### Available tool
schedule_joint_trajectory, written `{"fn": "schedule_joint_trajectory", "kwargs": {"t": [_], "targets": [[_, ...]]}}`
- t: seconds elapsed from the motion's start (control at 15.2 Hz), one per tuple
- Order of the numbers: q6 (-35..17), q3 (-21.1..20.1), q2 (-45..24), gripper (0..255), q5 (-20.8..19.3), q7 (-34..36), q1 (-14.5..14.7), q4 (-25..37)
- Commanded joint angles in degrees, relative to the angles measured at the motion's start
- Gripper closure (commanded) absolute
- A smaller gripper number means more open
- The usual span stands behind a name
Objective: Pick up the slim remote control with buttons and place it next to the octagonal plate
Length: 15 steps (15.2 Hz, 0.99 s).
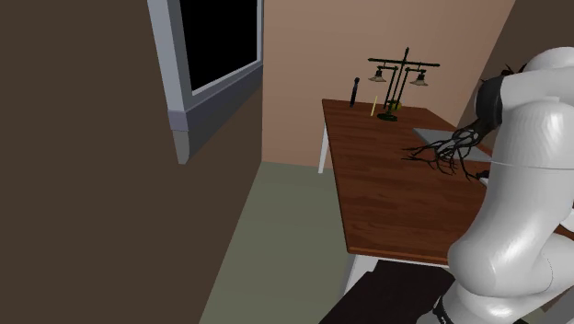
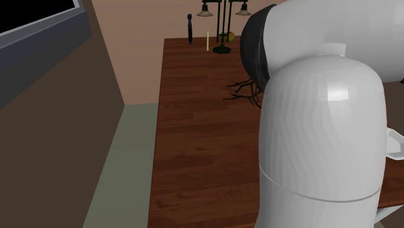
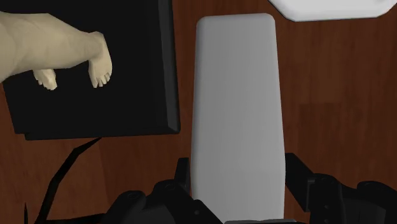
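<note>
Jaws are clasping the plain pale grey slim remote at its near end, the gripper pointing down at the brown wooden table, the white plate lying just past the remote's far corner, while the white arm is bending over the tabletop.

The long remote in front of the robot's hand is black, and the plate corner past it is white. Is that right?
Not quite. The remote control is plain pale grey, not black, as the wrist view shows. The plate corner past it is indeed white.
</note>
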<state>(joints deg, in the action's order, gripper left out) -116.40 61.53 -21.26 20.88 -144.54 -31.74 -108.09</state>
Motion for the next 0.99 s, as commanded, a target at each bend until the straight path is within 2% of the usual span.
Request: {"fn": "schedule_joint_trajectory", "kwargs": {"t": [0.0,0.59,0.92], "targets": [[-1.1,-0.7,-1.0,255,1.0,-0.7,-0.7,-0.6],[-6.2,-4.1,-4.9,255,5.3,-3.4,-3.4,-3.3],[-6.2,-4.1,-4.8,255,5.3,-3.4,-3.4,-3.3]]}}
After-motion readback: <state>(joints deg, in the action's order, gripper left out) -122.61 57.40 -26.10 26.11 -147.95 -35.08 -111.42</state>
